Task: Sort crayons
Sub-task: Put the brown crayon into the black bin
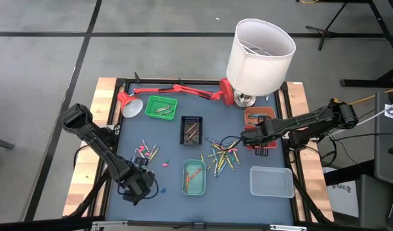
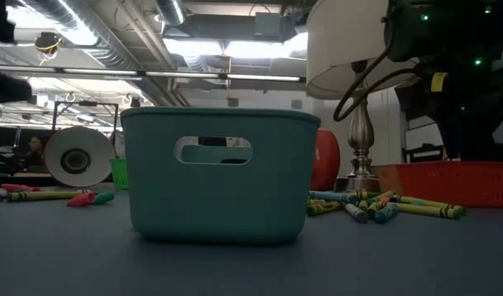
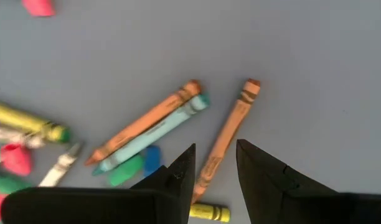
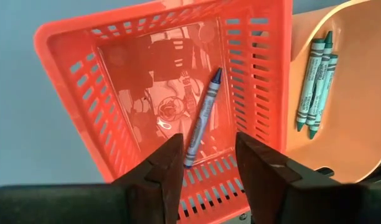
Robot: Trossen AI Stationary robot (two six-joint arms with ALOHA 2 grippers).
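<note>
Crayons lie loose on the blue table: a pile at the centre point(image 1: 222, 156) and a smaller group at the left point(image 1: 147, 153). My left gripper point(image 3: 214, 155) is open and low over the left group point(image 1: 144, 174). Its fingers stand on either side of an orange crayon point(image 3: 231, 127) that lies flat on the table; whether they touch it I cannot tell. My right gripper point(image 4: 208, 152) is open and empty above a red basket point(image 4: 72, 81), which holds one blue crayon point(image 4: 202, 118). An orange tray point(image 4: 358, 118) beside it holds three teal crayons point(image 4: 315, 84).
A green tray point(image 1: 161, 107), a black tray point(image 1: 191, 129), a teal tray point(image 1: 194, 176) and a clear tray point(image 1: 271, 181) stand on the table. A red desk lamp point(image 1: 177, 90) and a white-shaded lamp point(image 1: 261, 48) stand at the far edge. More crayons point(image 3: 147, 127) lie beside my left fingers.
</note>
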